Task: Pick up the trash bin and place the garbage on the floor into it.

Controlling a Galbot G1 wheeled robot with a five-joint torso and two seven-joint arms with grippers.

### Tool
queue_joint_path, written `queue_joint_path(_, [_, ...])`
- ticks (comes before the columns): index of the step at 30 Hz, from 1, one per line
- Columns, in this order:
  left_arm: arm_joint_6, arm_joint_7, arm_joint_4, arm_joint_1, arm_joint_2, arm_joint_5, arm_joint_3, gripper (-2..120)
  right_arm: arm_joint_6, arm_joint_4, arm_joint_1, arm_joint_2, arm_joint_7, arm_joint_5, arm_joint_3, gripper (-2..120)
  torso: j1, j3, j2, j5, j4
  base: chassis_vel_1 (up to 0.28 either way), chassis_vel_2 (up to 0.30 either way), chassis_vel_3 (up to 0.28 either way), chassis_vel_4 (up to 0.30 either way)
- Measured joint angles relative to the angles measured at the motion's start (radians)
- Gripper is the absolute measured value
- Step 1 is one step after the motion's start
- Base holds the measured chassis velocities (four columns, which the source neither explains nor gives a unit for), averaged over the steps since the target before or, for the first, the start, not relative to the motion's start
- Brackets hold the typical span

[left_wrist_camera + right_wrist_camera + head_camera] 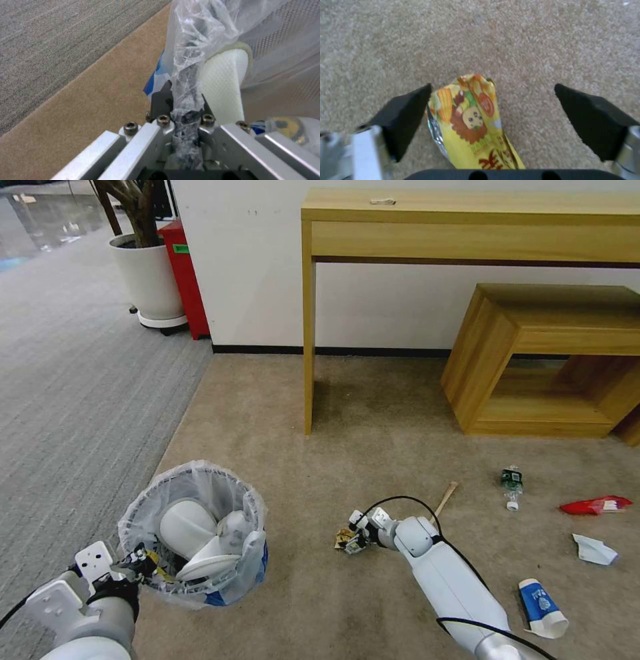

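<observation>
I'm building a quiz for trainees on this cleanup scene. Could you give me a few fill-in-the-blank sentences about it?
1. The left end effector is shut on the ____ of the small round blue bag-lined trash bin.
2. A yellow crinkly snack packet lies between the ____ fingers of the right end effector.
3. The white slipper lies ____ the bin.

Missing words: rim; open; inside
</observation>
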Motion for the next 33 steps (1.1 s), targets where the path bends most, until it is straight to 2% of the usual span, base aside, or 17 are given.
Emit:
queue_joint_path(4, [0.000,0.000,0.000,0.001,0.000,-0.001,0.000,1,0.001,-0.010,0.002,0.009,0.000,-0.001,0.002,82,0.000,0.000,0.000,0.0000,0.0000,0.000,0.000,0.000,0.000])
queue_joint_path(7, [0.000,0.001,0.000,0.001,0.000,-0.001,-0.001,1,0.001,-0.014,0.000,0.012,-0.002,-0.011,0.004,65,0.000,0.000,0.000,0.0000,0.0000,0.000,0.000,0.000,0.000])
queue_joint_path(8, [0.000,0.001,0.000,0.001,0.000,-0.001,-0.001,1,0.001,-0.014,0.000,0.012,-0.002,-0.011,0.004,65,0.000,0.000,0.000,0.0000,0.0000,0.000,0.000,0.000,0.000])
queue_joint_path(11, [0.000,0.001,0.000,0.001,0.000,-0.001,-0.001,1,0.001,-0.021,0.000,0.011,-0.007,-0.012,0.014,52,0.000,0.000,0.000,0.0000,0.0000,0.000,0.000,0.000,0.000])
queue_joint_path(13, [0.000,0.001,0.000,0.002,0.000,-0.001,0.000,1,0.001,-0.023,0.000,0.010,-0.009,-0.012,0.017,50,0.000,0.000,0.000,0.0000,0.0000,0.000,0.000,0.000,0.000])
queue_joint_path(16, [0.000,0.001,0.000,0.002,-0.001,0.000,0.001,1,0.003,-0.025,-0.008,0.004,-0.014,-0.006,0.026,33,0.000,0.000,0.000,0.0001,0.0000,0.000,0.000,0.000,0.000])
queue_joint_path(17, [0.000,0.001,0.000,0.002,-0.001,0.000,0.001,1,0.003,-0.025,-0.008,0.004,-0.014,-0.006,0.026,33,0.000,0.000,0.000,0.0001,0.0000,0.000,0.000,0.000,0.000])
queue_joint_path(20, [0.000,0.002,0.000,0.002,0.000,0.001,0.002,1,0.006,-0.017,-0.018,-0.003,-0.014,0.001,0.032,20,0.000,0.000,0.000,0.0001,-0.0001,0.000,0.000,0.000,0.000])
queue_joint_path(21, [0.000,0.002,0.000,0.002,0.000,0.001,0.002,1,0.006,-0.017,-0.018,-0.003,-0.014,0.001,0.032,20,0.000,0.000,0.000,0.0001,-0.0001,0.000,0.000,0.000,0.000])
queue_joint_path(22, [0.000,0.002,0.000,0.003,0.000,0.002,0.002,1,0.008,-0.009,-0.023,-0.007,-0.014,0.003,0.032,14,0.000,0.000,0.000,0.0001,0.0000,0.000,0.000,0.000,0.000])
queue_joint_path(24, [0.000,0.002,0.000,0.003,0.000,0.002,0.003,1,0.008,-0.004,-0.026,-0.009,-0.014,0.005,0.032,10,0.000,0.000,0.000,0.0001,0.0000,0.000,0.000,0.000,0.000])
queue_joint_path(26, [0.001,0.002,0.000,0.004,0.000,0.003,0.004,1,0.011,0.009,-0.033,-0.014,-0.011,0.011,0.031,0,0.000,0.000,0.000,0.0000,-0.0001,0.000,0.000,0.000,0.000])
queue_joint_path(33, [0.002,0.002,0.000,0.010,0.002,0.005,0.005,1,0.025,0.071,-0.064,-0.032,0.024,0.060,0.023,0,0.000,0.000,0.000,0.0001,-0.0001,0.000,0.000,0.000,0.000])
